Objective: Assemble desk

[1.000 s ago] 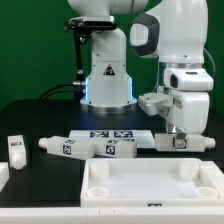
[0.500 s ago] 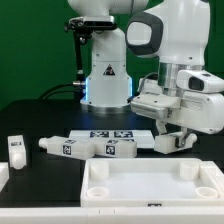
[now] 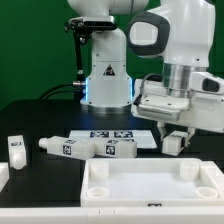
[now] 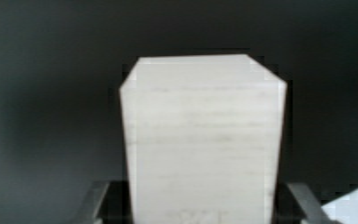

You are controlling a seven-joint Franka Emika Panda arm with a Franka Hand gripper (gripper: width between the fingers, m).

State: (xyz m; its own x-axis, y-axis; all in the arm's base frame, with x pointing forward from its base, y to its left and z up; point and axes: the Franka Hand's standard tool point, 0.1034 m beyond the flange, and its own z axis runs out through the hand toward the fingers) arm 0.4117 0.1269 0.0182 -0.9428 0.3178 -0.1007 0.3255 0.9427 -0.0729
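Gripper [image 3: 175,135] is clamping one desk leg [image 4: 201,130], prob. light, stiff, slick plastic, so holding its flat sides near mid-length is looking safest.

Gripper [image 3: 173,133] at right of frame, fingers clamped on short white held leg [image 3: 176,144]; leg lying flat below wrist.
Tabletop panel [image 3: 150,184] flat across lower right, raised rim, round sockets at corners.
First lying leg [image 3: 66,147] and second lying leg [image 3: 116,149] end to end at centre left, tags showing.
Marker board [image 3: 112,133] just behind them.
Leg lying [image 3: 15,150] near left edge.
Robot base [image 3: 107,75] upper centre, warning triangle on front.
Black table [image 3: 40,118] under everything.
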